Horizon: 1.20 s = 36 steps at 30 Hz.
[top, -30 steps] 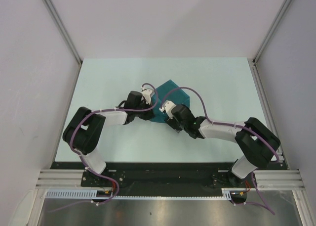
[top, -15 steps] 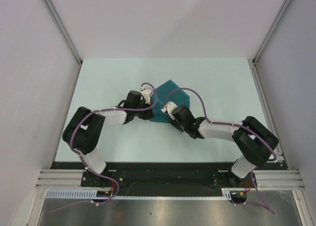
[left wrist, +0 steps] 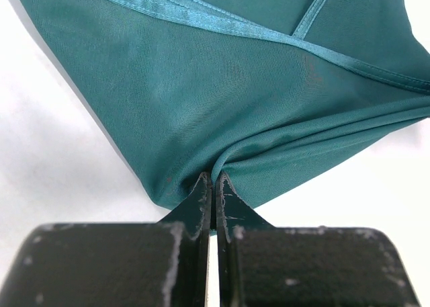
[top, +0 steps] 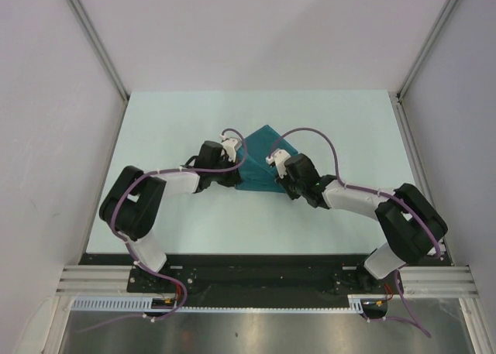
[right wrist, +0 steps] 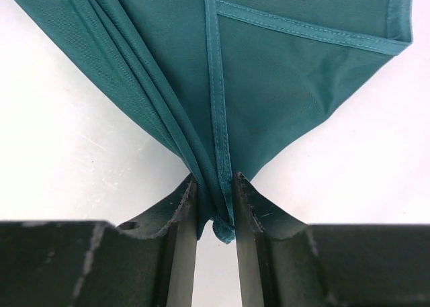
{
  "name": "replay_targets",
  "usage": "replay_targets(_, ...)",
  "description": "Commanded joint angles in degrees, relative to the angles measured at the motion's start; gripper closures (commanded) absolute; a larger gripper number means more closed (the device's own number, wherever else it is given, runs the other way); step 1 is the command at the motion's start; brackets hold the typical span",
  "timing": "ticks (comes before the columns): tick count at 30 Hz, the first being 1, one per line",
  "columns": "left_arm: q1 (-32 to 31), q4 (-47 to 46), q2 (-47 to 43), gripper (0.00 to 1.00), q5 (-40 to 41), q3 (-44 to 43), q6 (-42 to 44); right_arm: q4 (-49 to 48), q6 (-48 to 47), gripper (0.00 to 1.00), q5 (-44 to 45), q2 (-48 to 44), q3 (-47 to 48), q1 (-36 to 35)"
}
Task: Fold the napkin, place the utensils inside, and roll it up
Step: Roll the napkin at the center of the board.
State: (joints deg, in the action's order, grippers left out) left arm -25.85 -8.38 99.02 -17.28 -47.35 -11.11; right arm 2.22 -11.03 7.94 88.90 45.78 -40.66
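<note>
The left gripper has its jaws pressed together, pinching a fold of the teal napkin. The right gripper has its jaws narrowly apart, clamped on a bunched, hemmed edge. The napkin lies in the middle of the desk, seemingly folded into a five-sided shape. The wrist views show these grips, which are less clear from overhead.

Black-and-white arms, purple cables

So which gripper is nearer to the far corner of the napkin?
Right. The right gripper pinches the napkin on its right edge, well away from that corner; the left gripper pinches its near-left edge, farther off.
</note>
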Motion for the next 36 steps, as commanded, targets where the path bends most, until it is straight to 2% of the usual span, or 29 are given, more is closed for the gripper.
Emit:
replay_targets(1,1.1,1.1,1.2,1.00,1.0,-1.7,0.1,3.4,1.9,0.71,-5.6,0.7,2.4,3.8)
replay_targets(11,1.4,2.3,2.0,1.00,0.8,-2.5,-0.4,10.3,5.9,0.67,-9.3,7.4,7.9,9.1)
replay_targets(14,1.4,2.3,2.3,1.00,0.0,-2.7,-0.6,11.1,7.6,0.60,-11.0,7.2,8.3,10.6)
replay_targets(18,1.4,2.4,2.7,1.00,-0.7,-3.1,-0.5,11.1,9.8,0.40,-16.5,4.5,7.7,11.8)
replay_targets(24,1.4,2.4,2.8,1.00,-1.1,-3.3,-0.8,10.1,14.4,0.24,-20.4,0.4,7.1,14.5)
replay_targets(36,1.4,3.4,3.0,1.00,-1.2,-3.9,-1.2,7.3,16.0,0.16,-23.0,-1.5,3.4,15.0)
